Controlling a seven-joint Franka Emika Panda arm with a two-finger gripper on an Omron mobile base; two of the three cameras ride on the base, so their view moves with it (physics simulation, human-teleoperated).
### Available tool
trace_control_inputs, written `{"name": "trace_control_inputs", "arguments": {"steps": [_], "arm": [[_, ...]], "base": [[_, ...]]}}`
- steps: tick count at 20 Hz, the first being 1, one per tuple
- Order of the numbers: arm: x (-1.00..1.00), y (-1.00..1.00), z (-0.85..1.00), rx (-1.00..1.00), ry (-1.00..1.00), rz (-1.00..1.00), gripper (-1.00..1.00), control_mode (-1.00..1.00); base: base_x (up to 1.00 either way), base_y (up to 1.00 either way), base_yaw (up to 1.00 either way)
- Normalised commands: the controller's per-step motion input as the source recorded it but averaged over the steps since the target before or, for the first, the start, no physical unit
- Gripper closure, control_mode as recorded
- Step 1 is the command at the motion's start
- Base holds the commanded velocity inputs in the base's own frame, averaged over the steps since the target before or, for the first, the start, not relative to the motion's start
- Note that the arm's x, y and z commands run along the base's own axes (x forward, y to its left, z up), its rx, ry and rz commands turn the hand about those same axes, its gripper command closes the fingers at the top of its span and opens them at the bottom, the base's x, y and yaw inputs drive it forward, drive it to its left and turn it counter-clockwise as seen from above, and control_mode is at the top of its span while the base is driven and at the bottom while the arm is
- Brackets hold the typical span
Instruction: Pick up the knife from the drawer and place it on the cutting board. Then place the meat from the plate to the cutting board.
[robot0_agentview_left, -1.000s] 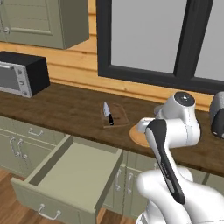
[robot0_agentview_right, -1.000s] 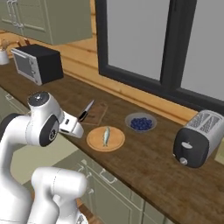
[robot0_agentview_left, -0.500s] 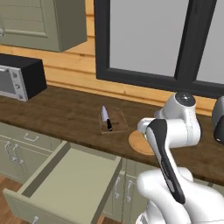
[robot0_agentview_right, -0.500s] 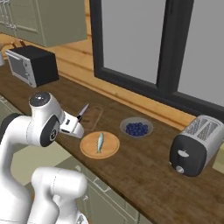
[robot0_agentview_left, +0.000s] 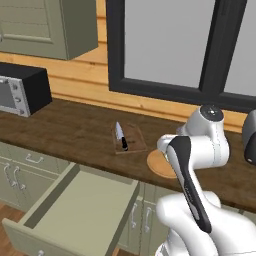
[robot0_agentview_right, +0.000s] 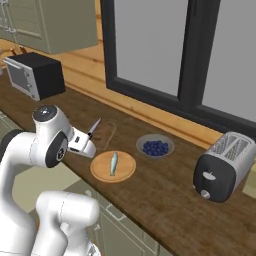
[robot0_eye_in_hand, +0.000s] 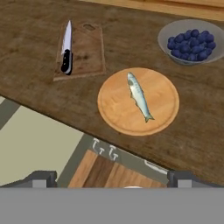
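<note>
In the hand view the meat (robot0_eye_in_hand: 139, 96) lies on the plate (robot0_eye_in_hand: 113, 113) at frame centre, above the gripper (robot0_eye_in_hand: 111, 177), whose jaws stand released and empty at the bottom edge. Its long axis runs from upper left to lower right. The knife (robot0_eye_in_hand: 66, 48) rests on the cutting board (robot0_eye_in_hand: 87, 52) in the upper left, on the dark desk (robot0_eye_in_hand: 35, 78). The drawer (robot0_agentview_left: 85, 212) hangs open in the left base view's lower left. The finger tips are cut off low.

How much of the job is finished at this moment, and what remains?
Done: the knife already lies on the cutting board, and the drawer stands open. In hand: nothing; the gripper is open above the counter's edge. Left: the meat still rests on the plate and must go to the cutting board.
</note>
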Motion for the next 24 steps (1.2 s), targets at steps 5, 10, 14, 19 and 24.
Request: {"name": "trace_control_inputs", "arguments": {"steps": [5, 10, 14, 19, 24], "arm": [[0.00, 0.00, 0.00, 0.00, 0.00, 0.00, -1.00, 1.00], [0.65, 0.06, 0.00, 0.00, 0.07, 0.01, -1.00, -1.00], [0.91, -0.03, -0.07, -0.02, 0.19, 0.04, -1.00, -1.00], [0.98, -0.43, -0.28, 0.01, 0.09, 0.13, -1.00, -1.00], [0.64, -0.58, -0.82, -0.01, 0.06, 0.19, -1.00, -1.00]], "base": [[0.29, 0.39, -0.03], [0.00, 0.00, 0.00], [0.00, 0.00, 0.00], [0.00, 0.00, 0.00], [0.00, 0.00, 0.00]]}}
